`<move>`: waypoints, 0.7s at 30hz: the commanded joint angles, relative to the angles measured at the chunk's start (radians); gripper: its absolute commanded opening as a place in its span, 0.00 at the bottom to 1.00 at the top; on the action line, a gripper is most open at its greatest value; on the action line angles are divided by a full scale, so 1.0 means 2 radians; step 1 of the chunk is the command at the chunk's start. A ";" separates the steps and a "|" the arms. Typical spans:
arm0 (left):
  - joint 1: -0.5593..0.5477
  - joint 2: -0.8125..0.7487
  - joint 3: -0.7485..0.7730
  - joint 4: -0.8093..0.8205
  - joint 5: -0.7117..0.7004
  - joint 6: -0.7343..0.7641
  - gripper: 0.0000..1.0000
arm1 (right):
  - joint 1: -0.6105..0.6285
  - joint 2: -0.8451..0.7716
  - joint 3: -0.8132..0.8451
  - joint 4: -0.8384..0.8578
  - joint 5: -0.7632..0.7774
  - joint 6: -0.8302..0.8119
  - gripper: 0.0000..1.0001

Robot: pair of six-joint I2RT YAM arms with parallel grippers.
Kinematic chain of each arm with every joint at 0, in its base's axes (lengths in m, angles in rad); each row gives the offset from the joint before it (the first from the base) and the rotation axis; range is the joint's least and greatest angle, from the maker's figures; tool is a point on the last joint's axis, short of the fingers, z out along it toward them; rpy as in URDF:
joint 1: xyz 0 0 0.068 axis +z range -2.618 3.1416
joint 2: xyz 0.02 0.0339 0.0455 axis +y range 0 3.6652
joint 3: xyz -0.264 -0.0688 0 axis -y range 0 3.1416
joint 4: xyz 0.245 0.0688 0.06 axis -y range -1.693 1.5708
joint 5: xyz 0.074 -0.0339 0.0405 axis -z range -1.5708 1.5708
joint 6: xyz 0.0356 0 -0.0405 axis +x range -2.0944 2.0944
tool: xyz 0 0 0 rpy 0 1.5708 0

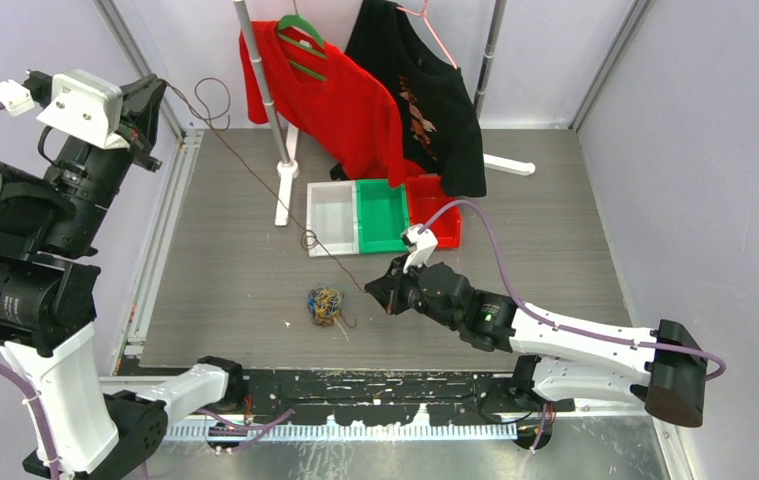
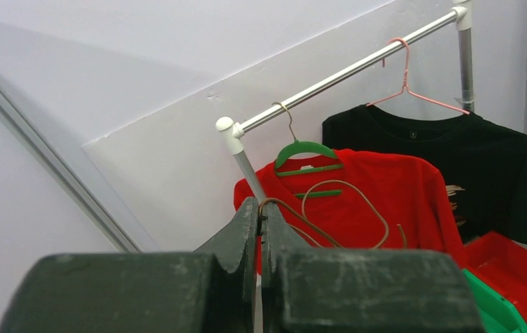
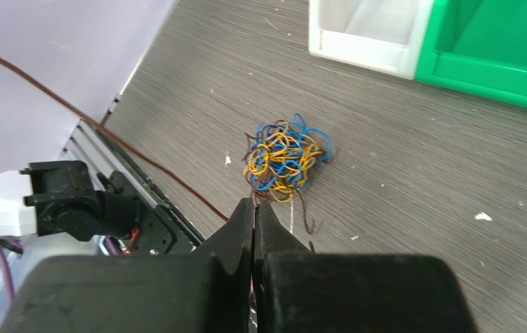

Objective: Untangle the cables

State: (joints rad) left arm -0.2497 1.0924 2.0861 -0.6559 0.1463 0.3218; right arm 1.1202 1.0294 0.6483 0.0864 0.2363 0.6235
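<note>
Tangled cables (image 1: pixel 325 305) lie in a clump on the grey table (image 1: pixel 555 250) near its front edge, just left of the right gripper (image 1: pixel 370 290). One brown strand (image 1: pixel 255 178) stretches taut from that gripper up to the left gripper (image 1: pixel 162 92), which is held high on the left. Both pairs of jaws are pinched tight on the strand. White bin (image 1: pixel 332 215), green bin (image 1: pixel 382 213) and red bin (image 1: pixel 445 225) sit behind.

free: tabletop (image 1: pixel 555 200) far-right corner, near-left corner | blocked: taut strand (image 1: pixel 245 170) slanting far-left corner to centre; bins (image 1: pixel 333 215), rack post (image 1: pixel 265 90), shirts (image 1: pixel 355 110) at far edge; cables (image 1: pixel 325 305) by near edge
</note>
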 commanded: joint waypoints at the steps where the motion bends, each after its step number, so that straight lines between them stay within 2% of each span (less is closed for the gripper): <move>1: -0.002 0.001 0.004 0.042 -0.008 -0.008 0.00 | 0.001 -0.016 0.007 -0.041 0.035 -0.017 0.01; 4: -0.001 0.005 -0.004 -0.010 0.069 -0.067 0.00 | -0.002 -0.008 0.016 -0.002 0.035 -0.031 0.01; 8: -0.002 0.008 -0.056 -0.049 0.147 -0.147 0.00 | -0.017 0.044 0.079 0.025 0.014 -0.048 0.01; 11: -0.002 0.013 -0.088 -0.052 0.154 -0.170 0.00 | -0.037 0.088 0.124 0.044 -0.012 -0.049 0.01; 15: -0.001 0.022 -0.112 -0.045 0.142 -0.157 0.00 | -0.074 0.128 0.159 0.092 -0.040 -0.030 0.01; 21: -0.001 0.044 -0.124 -0.033 0.135 -0.152 0.00 | -0.111 0.192 0.207 0.108 -0.024 -0.030 0.06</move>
State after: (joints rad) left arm -0.2497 1.1828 1.8236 -0.7643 0.4046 0.0322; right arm 0.9375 1.3590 0.9802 0.2108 0.1814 0.5556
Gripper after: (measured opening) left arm 0.012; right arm 0.046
